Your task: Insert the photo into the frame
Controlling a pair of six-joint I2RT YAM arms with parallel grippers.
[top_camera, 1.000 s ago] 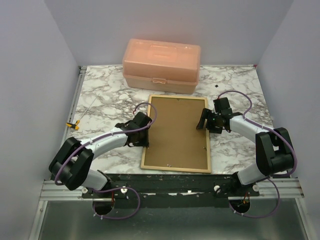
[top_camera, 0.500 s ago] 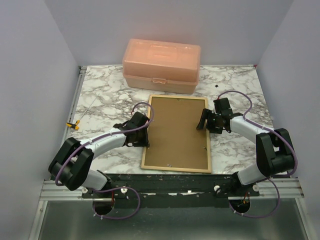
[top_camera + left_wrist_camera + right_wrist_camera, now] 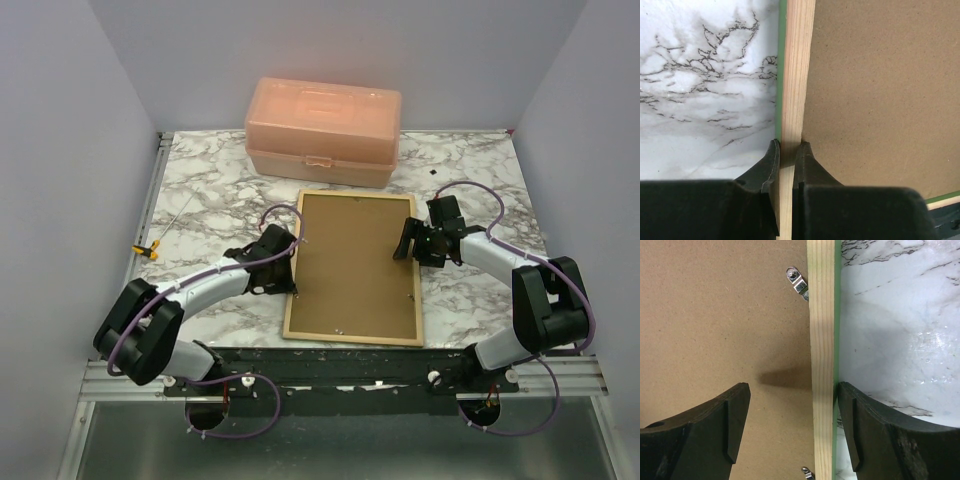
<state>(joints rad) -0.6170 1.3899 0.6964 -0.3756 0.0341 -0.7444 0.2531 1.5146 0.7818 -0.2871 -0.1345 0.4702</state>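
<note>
On the counter [image 3: 200, 200], centre: frame [image 3: 350, 338] face down, left end effector [image 3: 788, 150] clamped on its left rail.
The right end effector [image 3: 792, 389] stands apart, straddling the right rail with one finger over the brown board [image 3: 355, 265] and one over the counter. The photo is not in view, and whether it lies under the board cannot be told. The step appears to be working the metal tabs on the left rail. Seat the right end effector square across the wood, clear of the metal tab [image 3: 799, 282], before applying any load. Keep both grips level so the board does not shift. No brand, label or writing is legible on the frame, the board or the peach box [image 3: 323, 130].
</note>
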